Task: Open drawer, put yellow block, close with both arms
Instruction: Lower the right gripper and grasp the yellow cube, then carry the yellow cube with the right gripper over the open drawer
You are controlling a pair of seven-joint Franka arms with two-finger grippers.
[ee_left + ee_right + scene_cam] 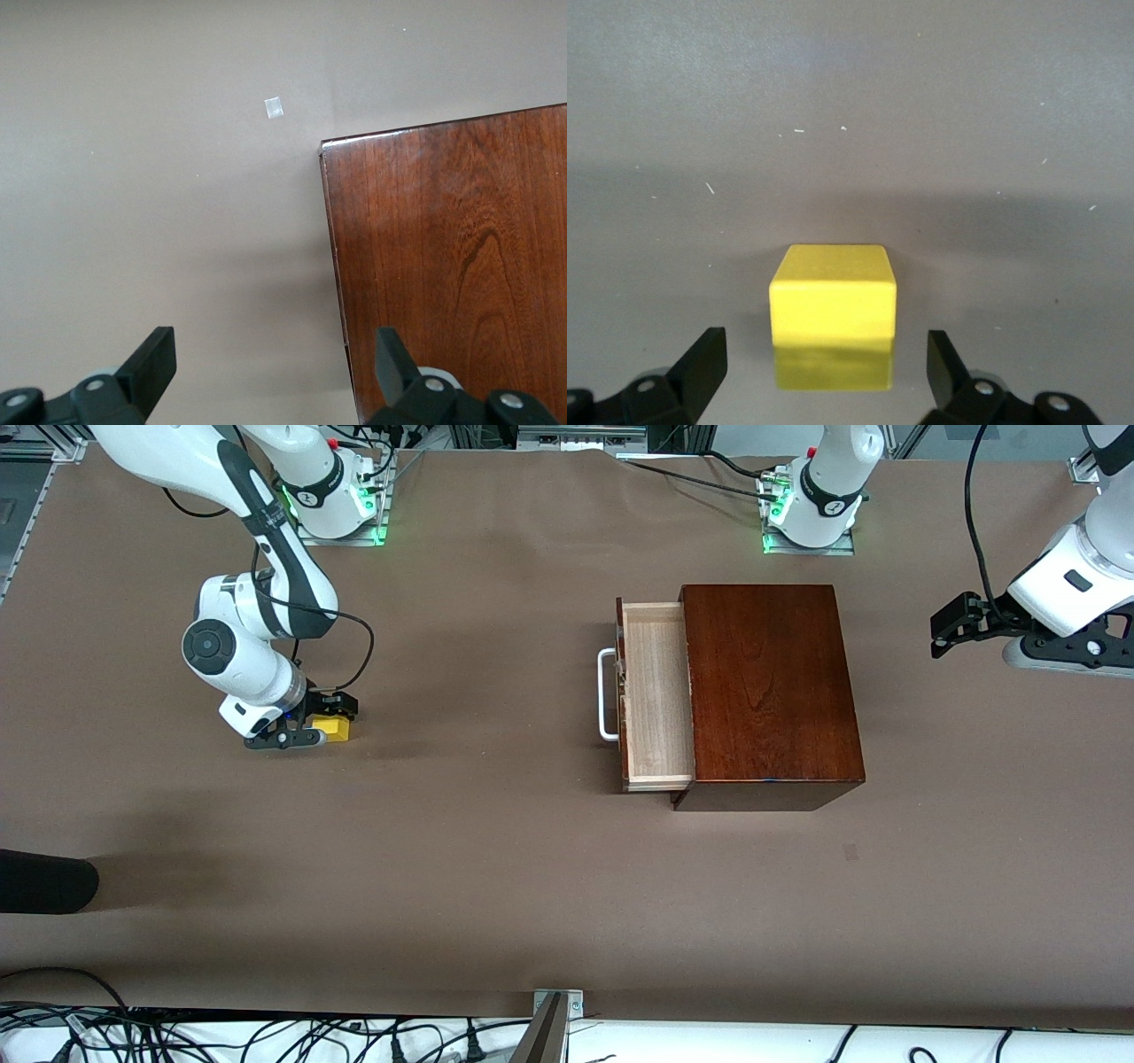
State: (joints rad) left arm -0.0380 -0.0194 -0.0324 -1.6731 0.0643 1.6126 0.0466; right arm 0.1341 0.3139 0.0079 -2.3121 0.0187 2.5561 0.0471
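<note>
From the front view we see the drawer [657, 695] pulled out of the mahogany box [769, 691] toward the right arm's end of the bench [496, 868], its pale tray bare and its white handle [607, 695] at the outer end. The yellow block [336, 729] sits on the bench well apart from the drawer, toward the right arm's end. The right end effector [310, 722] is down at the block, fingers on either side of it. The left end effector [952, 631] hangs above the bench at the left arm's end, clear of the box, and waits.

In the left wrist view we find the left end effector [275, 367] spread wide, holding nothing, over the bench and a corner of the box [452, 266] (its glossy wood grain plain to see).

In the right wrist view the right end effector [827, 367] is also spread wide; the block [833, 314] rests on the bench between the fingers [704, 363], with a gap at each side.
</note>
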